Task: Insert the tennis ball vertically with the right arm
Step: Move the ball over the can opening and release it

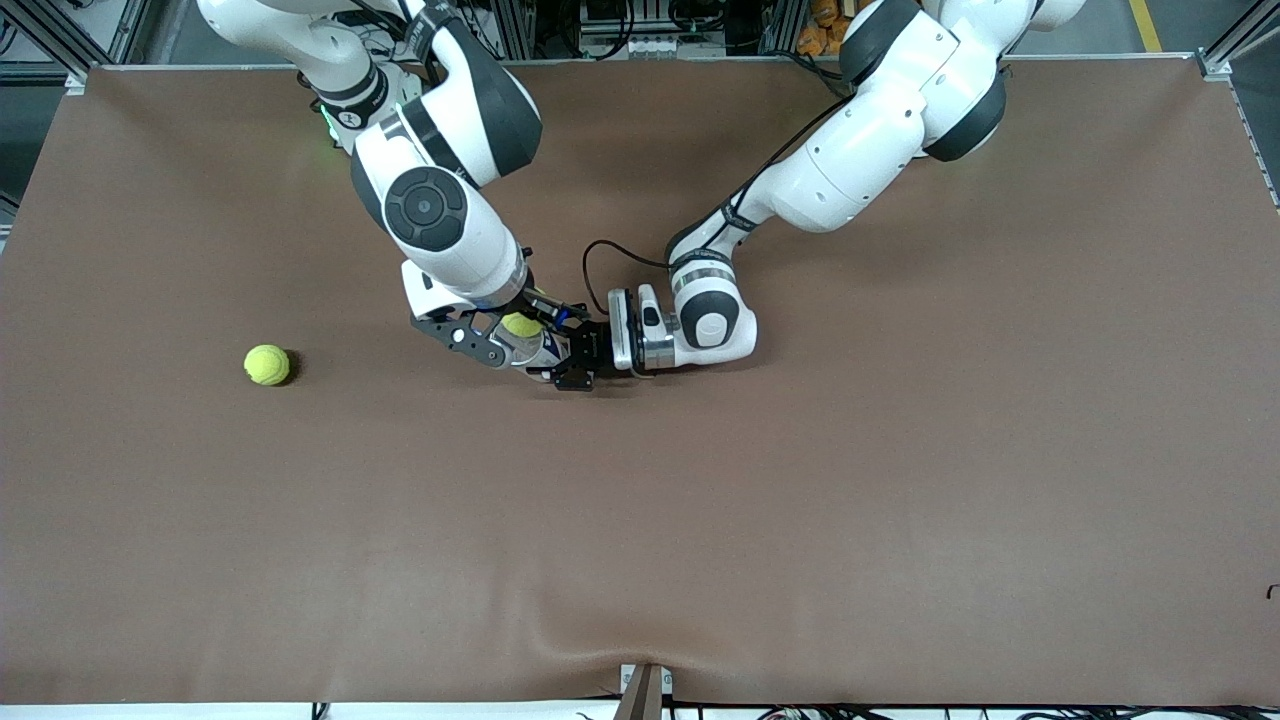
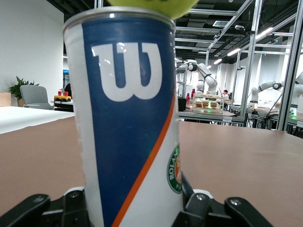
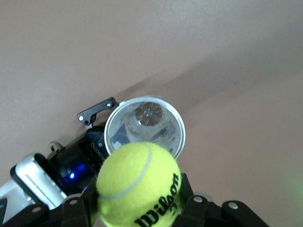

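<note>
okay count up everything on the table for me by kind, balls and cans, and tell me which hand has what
Tennis balls: 2, one loose on the table toward the right arm's end, one gripped in the right hand over the can's open mouth.
Ball cans: 1, an upright can gripped by the left hand.
Total: 3

A brown mat covered the counter [image 1: 900, 480], with a slight ripple at its front edge. Aluminium framing [image 2: 251, 56] ran along the counter's edges and overhead. The left wrist view showed a workshop hall: a white wall [image 2: 28, 52], a grey chair [image 2: 35, 97], a potted plant [image 2: 19, 87], ceiling strip lights [image 2: 267, 34] and further benches [image 2: 208, 111].
</note>
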You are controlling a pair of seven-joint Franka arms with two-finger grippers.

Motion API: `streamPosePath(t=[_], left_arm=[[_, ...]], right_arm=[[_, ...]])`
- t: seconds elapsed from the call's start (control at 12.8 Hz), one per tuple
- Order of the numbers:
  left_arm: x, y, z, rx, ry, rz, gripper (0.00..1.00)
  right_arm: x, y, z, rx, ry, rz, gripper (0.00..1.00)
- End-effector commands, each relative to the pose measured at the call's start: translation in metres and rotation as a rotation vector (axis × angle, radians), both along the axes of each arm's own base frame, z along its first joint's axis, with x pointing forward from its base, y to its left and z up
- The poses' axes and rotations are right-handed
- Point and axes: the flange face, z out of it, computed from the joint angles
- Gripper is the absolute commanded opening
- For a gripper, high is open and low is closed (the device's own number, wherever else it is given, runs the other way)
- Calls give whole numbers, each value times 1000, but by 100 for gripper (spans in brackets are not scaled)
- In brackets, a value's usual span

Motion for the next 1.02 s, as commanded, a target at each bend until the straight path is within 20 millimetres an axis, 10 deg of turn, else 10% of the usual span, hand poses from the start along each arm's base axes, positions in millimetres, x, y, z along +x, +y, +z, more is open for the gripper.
streamPosePath(t=[0.0,0.63,0.78,0.94], left_arm=[[-2,-3,-3,-8,-85,26,62],[-3,-3,-4,-8,-84,26,62],[-3,-3,-4,-8,-84,26,62],[-3,-3,-4,-7,-90,26,62]], right_arm=[[18,-16,6,0,-21,-40,41],[16,-5,-20,-16,6,-35,44],[16,-4,-23,-17,11,-34,92],[16,-5,-24,-21,18,-35,100]])
